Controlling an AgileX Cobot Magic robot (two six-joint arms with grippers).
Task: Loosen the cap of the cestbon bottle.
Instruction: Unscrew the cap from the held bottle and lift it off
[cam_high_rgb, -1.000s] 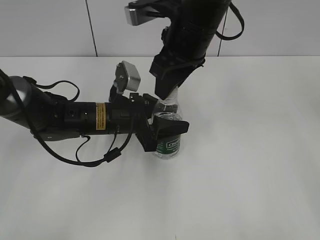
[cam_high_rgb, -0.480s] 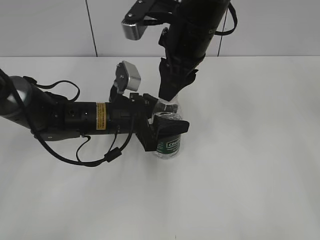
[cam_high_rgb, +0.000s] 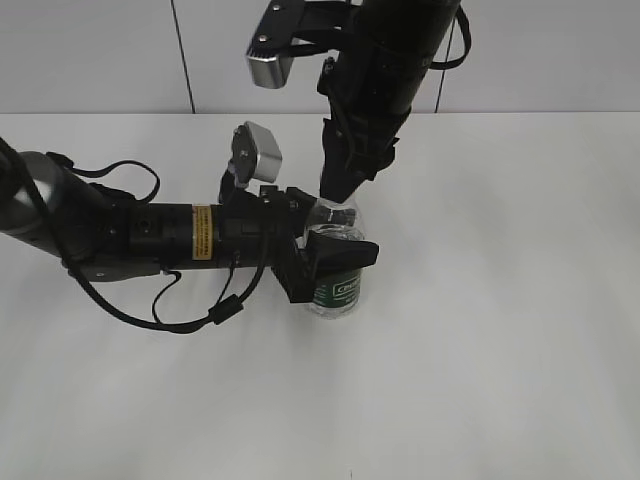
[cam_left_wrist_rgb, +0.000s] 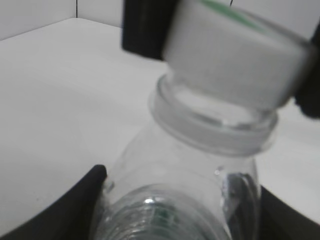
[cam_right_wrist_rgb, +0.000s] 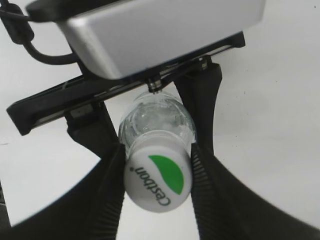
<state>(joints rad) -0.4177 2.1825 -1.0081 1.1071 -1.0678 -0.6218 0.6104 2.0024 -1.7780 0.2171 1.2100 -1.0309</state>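
The clear ribbed cestbon bottle (cam_high_rgb: 337, 290) with its dark green label stands upright on the white table. My left gripper (cam_high_rgb: 333, 256) reaches in from the left and is shut on its body, a black finger on each side (cam_left_wrist_rgb: 90, 200). The bottle's shoulder and neck (cam_left_wrist_rgb: 200, 165) fill the left wrist view, with the white cap (cam_left_wrist_rgb: 235, 55) above. My right gripper (cam_high_rgb: 337, 196) comes down from above and is shut on the cap (cam_right_wrist_rgb: 159, 181); its ribbed pads (cam_right_wrist_rgb: 200, 175) press both sides. The cap's top shows a green half-disc and brand lettering.
The left arm (cam_high_rgb: 120, 235) lies low across the table's left half with a looping cable (cam_high_rgb: 190, 320). The right arm (cam_high_rgb: 385, 60) hangs over the bottle from the back. A tiled wall (cam_high_rgb: 90, 50) closes the far edge. White tabletop (cam_high_rgb: 500, 330) stretches to the right and front.
The right wrist has turned about the bottle's axis with the cap between its fingers; its camera block swung slightly. Bottle and left arm stayed put.
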